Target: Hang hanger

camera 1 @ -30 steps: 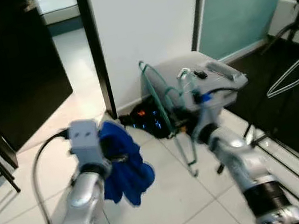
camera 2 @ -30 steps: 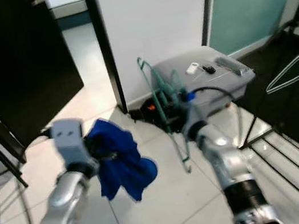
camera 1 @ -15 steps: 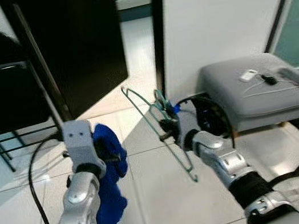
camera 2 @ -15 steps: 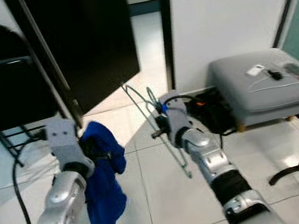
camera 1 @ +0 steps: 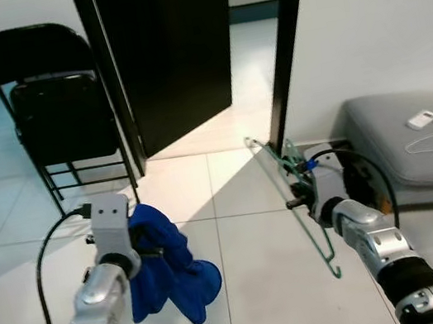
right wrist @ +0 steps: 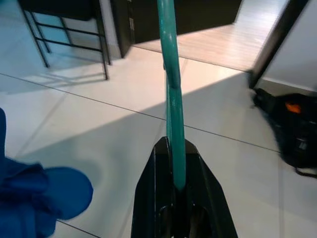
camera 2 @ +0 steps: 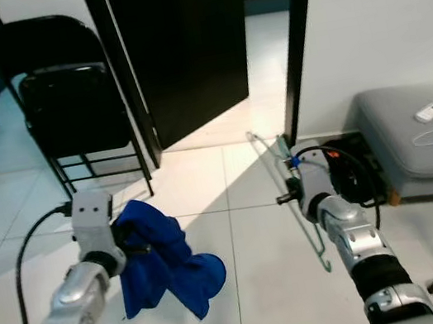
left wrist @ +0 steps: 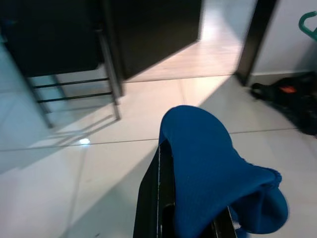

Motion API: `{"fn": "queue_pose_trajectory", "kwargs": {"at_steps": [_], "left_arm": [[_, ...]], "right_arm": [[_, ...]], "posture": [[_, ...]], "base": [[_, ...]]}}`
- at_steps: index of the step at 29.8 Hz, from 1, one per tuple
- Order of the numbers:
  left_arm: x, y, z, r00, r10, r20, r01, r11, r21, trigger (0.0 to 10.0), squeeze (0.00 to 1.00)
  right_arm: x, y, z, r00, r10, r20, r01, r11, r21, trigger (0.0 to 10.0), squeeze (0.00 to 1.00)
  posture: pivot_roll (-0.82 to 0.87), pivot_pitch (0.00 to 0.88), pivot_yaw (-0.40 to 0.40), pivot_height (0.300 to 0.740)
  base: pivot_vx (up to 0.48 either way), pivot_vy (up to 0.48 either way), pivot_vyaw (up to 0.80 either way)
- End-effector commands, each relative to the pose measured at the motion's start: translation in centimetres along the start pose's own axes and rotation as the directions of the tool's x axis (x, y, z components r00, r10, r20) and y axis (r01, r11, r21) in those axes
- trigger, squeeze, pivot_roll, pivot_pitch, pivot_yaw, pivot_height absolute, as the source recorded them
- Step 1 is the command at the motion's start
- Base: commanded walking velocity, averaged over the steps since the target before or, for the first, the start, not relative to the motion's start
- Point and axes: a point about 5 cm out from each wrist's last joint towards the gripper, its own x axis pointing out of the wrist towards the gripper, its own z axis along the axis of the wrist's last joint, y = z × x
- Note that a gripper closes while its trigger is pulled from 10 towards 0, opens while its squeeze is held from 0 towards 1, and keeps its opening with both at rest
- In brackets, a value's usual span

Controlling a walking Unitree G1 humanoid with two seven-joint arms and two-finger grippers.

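- Blue cloth (camera 1: 166, 259) droops from the left gripper (left wrist: 171, 218), whose fingers clamp a fold so it hangs above the floor tiles (camera 1: 248, 291).
- Green hanger (camera 1: 294, 198) stands edge-on in the right gripper (right wrist: 174, 186), pinched at its neck, probably to keep the hook free.
- Beyond: black folding chair (camera 1: 65, 113), dark door (camera 1: 171, 44), grey ottoman (camera 1: 415, 144).

A black folding chair (camera 1: 56, 106) stands beside an open dark door (camera 1: 167, 49), with a grey ottoman (camera 1: 419, 147) opposite.

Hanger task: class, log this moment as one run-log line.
left gripper: shut on blue cloth | right gripper: shut on green hanger | nothing hung yet
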Motion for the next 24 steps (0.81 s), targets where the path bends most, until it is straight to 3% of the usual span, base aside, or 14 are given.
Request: {"fn": "queue_pose_trajectory", "kwargs": {"at_steps": [1,4,12,24], "left_arm": [[0.5,0.5,-0.1,1.000,0.005,0.004,-0.005,1.000,-0.016,10.0,0.00],[0.7,0.5,-0.4,1.000,-0.005,-0.015,0.004,0.999,-0.049,10.0,0.00],[1.1,-1.0,-0.1,0.999,-0.035,-0.006,0.035,0.999,-0.025,10.0,0.00],[1.7,-0.9,0.0,0.998,-0.062,-0.006,0.062,0.998,-0.004,10.0,0.00]], "right_arm": [[-0.1,-0.1,-0.9,0.999,0.003,-0.032,-0.003,1.000,-0.017,10.0,0.00],[0.0,0.2,-1.6,0.998,0.012,-0.069,-0.018,0.995,-0.097,10.0,0.00],[0.2,0.5,-1.7,0.995,0.055,-0.086,-0.065,0.991,-0.121,10.0,0.00],[0.2,0.5,-1.7,0.997,0.048,-0.052,-0.052,0.996,-0.075,10.0,0.00]], "posture": [[-0.03,0.000,-0.019,0.740],[-0.02,0.000,-0.027,0.740],[-0.01,0.000,-0.038,0.740],[-0.01,0.000,-0.010,0.740]], "base": [[0.000,0.000,0.80],[0.000,0.000,0.80],[0.000,0.000,0.80],[0.000,0.000,0.80]]}}
